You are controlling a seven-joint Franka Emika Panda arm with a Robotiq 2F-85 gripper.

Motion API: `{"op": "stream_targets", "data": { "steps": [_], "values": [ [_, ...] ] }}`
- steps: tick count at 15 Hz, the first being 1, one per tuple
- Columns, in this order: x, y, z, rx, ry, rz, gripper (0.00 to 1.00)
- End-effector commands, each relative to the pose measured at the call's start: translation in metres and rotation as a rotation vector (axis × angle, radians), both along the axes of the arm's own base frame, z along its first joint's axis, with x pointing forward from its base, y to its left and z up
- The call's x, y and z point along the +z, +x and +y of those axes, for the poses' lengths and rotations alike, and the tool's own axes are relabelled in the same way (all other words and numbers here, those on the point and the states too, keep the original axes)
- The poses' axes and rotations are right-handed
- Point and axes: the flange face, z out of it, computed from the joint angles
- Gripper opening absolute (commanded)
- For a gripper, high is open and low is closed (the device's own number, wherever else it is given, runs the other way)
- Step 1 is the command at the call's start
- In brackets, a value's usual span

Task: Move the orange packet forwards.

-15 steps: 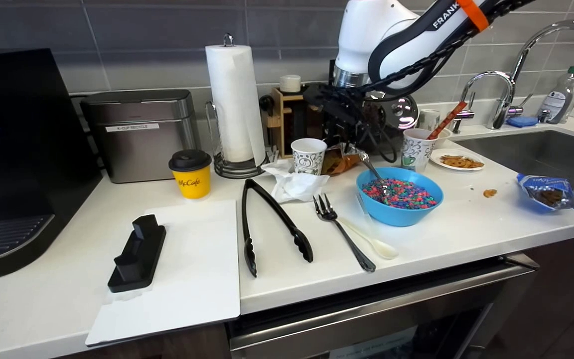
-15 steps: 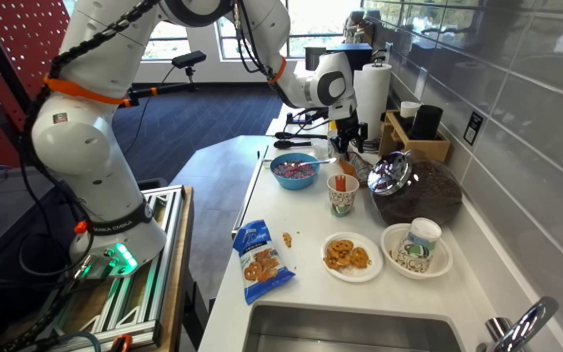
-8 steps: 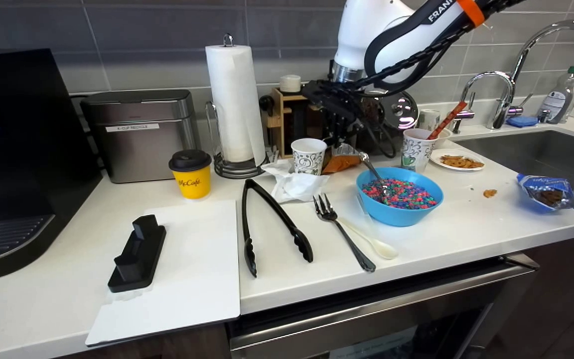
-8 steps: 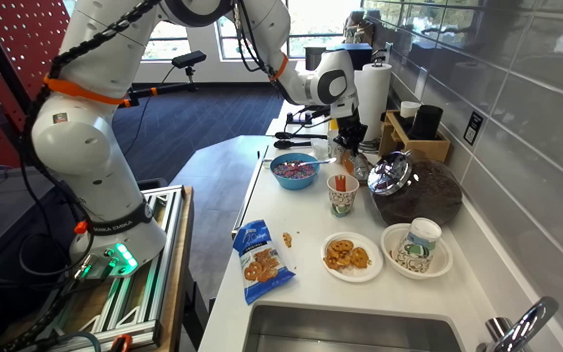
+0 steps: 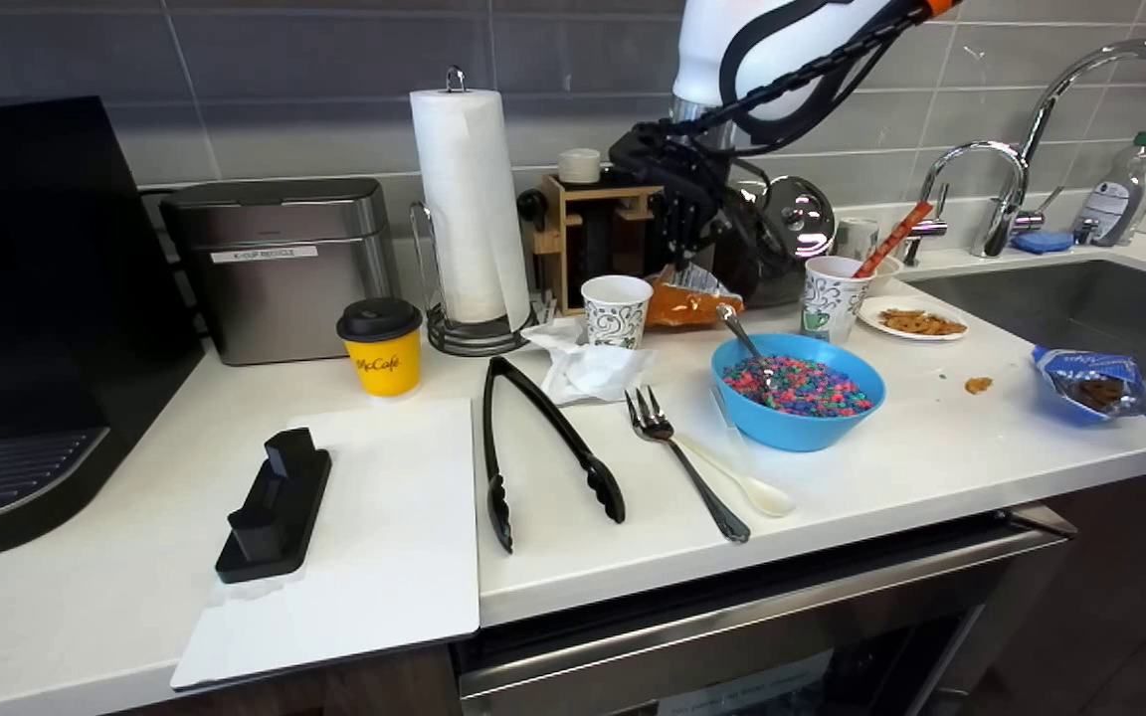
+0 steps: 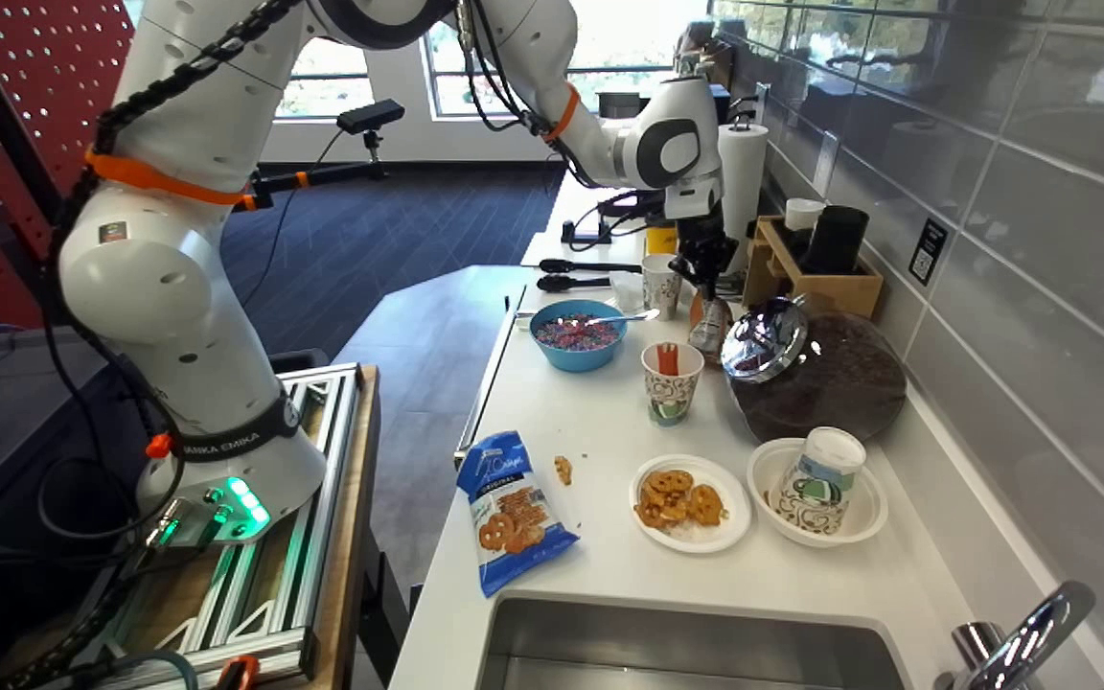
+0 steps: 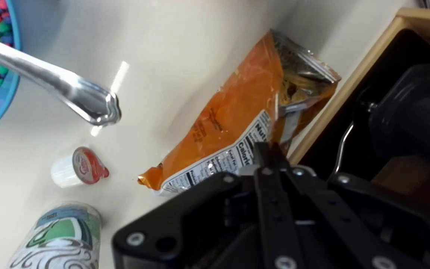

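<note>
Behind the blue bowl (image 5: 800,436), the orange packet (image 7: 233,112) stands in a crumpled peak under the hand (image 7: 270,151), which seems clenched on a fold beside its nutrition label (image 7: 233,155); whether the packet's lower edge touches the worktop (image 5: 558,467), I cannot tell. That pinch makes sense: a limp, flat bag probably offers little to seize from above except a fold, and the wooden box (image 6: 830,292), also behind the bowl, leaves scant room for coming in from that side. Forwards probably means out from behind the bowl, towards the worktop's front edge, so the grasp looks done and the carrying remains. A low path could catch the metal spoon (image 7: 64,82), whose handle leans over the bowl's rim on the packet's side.

As for contents, the bowl holds small pink, blue and green pieces (image 5: 812,390), with the spoon stood in them, perhaps ready for scooping. Near the bowl and farther back, a paper cup (image 6: 670,395) holds red sticks (image 6: 667,359) upright, presumably to make them easy to pluck. Well apart from the bowl, a white plate (image 6: 696,544) carries pretzels (image 6: 665,498); what fills the packet, I cannot tell
</note>
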Motion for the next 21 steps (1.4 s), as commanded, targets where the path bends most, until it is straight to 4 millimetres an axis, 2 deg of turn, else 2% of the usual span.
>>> {"op": "stream_targets", "data": {
  "steps": [1,4,6,9,10,18,21],
  "values": [
    [0.050,0.009,-0.025,-0.043,0.038,0.064,0.00],
    [0.098,0.006,-0.042,-0.064,0.073,0.112,0.00],
    [0.125,-0.003,-0.049,-0.090,0.076,0.155,0.00],
    [0.155,-0.030,-0.057,-0.133,0.077,0.208,0.00],
    [0.156,-0.039,-0.058,-0.155,0.082,0.220,0.00],
    [0.096,-0.081,-0.046,-0.272,0.178,0.247,0.00],
    [0.088,-0.104,-0.056,-0.305,0.213,0.258,0.00]
  ]
}}
